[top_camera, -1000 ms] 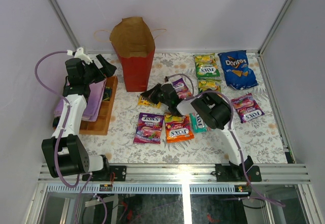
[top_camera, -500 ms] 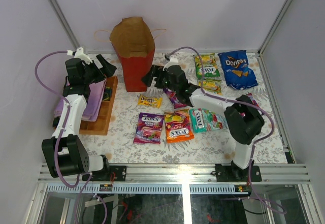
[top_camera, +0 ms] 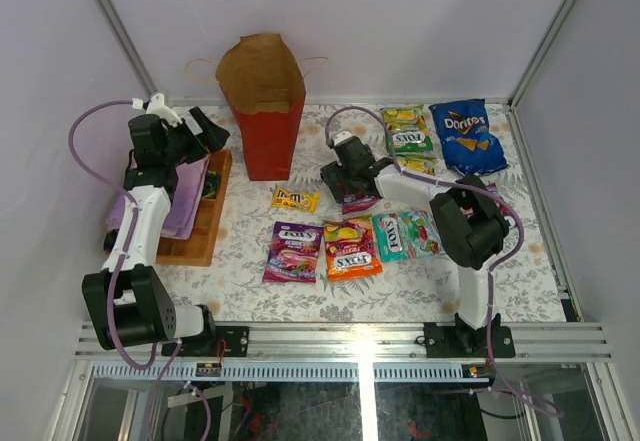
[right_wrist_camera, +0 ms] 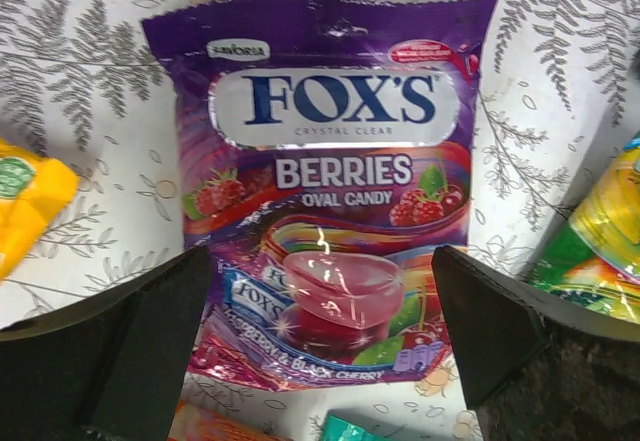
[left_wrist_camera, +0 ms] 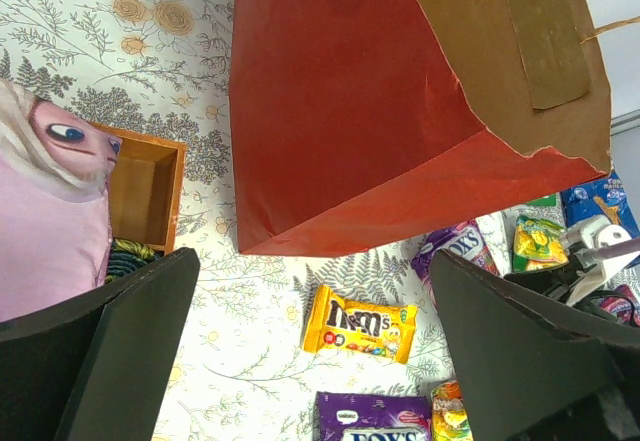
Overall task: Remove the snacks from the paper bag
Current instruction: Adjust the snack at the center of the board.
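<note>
left gripper (top_camera: 208, 129): hangs over the far end of the wooden tray (top_camera: 205, 223), beside the pink-purple cloth (top_camera: 185, 196). its fingers are spread wide with nothing between them. it faces the paper bag (top_camera: 265, 136), which stands upright just to its right at the far side of the table (top_camera: 250, 291), mouth up. whether any snack is inside cannot be told from these views.

yellow m&m's packet (top_camera: 295, 199): lies flat on the table, near side of the bag and apart from it.

right gripper (right_wrist_camera: 320, 261): parted wide and empty, poised low over the purple fox's berries packet (right_wrist_camera: 330, 111). the packet lies flat, label up, one finger to each side of its lower half. contact cannot be confirmed.

judged step: clear this packet and go to the bag.
- lift straight up before any sideways travel, so neither finger drags the glossy film.
- approach the bag mouth from above; a side knock could tip the tall bag.
- keep the left gripper clear of the bag mouth.

further right, well apart, the doritos bag (top_camera: 468, 136) lies at the far right of the table.
</note>
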